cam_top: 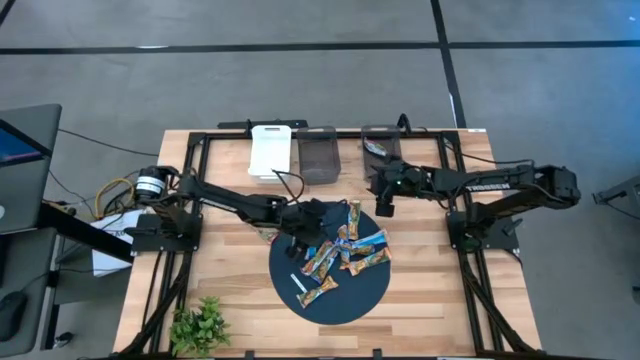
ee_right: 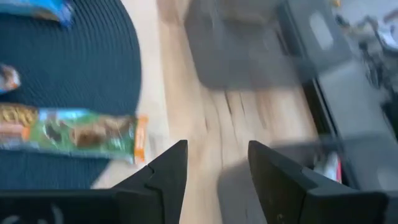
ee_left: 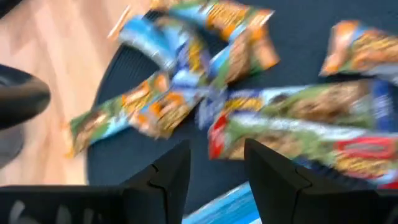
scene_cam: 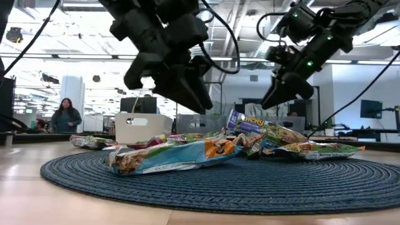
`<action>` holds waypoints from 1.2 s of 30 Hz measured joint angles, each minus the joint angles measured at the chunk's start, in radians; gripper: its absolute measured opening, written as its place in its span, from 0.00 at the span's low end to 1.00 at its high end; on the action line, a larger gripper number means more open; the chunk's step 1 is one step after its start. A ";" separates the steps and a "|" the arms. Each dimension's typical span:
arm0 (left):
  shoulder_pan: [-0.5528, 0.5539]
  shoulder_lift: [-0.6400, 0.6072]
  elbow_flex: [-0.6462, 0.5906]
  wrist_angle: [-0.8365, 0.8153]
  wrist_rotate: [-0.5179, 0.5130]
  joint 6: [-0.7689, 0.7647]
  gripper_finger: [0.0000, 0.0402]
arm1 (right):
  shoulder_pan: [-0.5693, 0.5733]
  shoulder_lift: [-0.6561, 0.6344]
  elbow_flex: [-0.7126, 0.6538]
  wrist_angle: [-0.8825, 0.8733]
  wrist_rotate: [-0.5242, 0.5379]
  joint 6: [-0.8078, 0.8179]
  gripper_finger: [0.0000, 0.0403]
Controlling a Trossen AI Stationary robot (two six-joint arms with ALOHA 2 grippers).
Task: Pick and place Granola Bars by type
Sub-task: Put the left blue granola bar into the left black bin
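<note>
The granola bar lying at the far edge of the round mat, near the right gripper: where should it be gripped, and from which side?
Probably across its narrow width at the middle, coming straight down from above. The bar lies flat on the mat with its long sides free of the heap, so the open fingers of the right gripper could straddle them.

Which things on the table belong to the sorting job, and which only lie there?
Job: granola bars piled on the dark round mat; white bin; two dark bins; open left pincer; open right pincer.
Lying about: small plant; white stick.
</note>
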 joint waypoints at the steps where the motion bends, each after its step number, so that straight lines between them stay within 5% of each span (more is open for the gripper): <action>1: 0.008 0.000 0.000 -0.021 -0.019 -0.001 0.36 | 0.000 -0.009 -0.006 -0.013 0.002 0.012 0.40; 11: 0.075 0.000 0.000 -0.197 0.037 0.023 0.36 | 0.002 -0.075 -0.055 -0.008 0.002 0.045 0.37; 21: 0.071 0.000 -0.021 -0.198 0.050 0.400 0.36 | 0.002 -0.073 -0.056 -0.007 0.001 0.055 0.33; 36: 0.060 0.045 -0.022 -0.154 0.124 0.335 0.36 | 0.002 -0.072 -0.056 -0.006 -0.002 0.055 0.32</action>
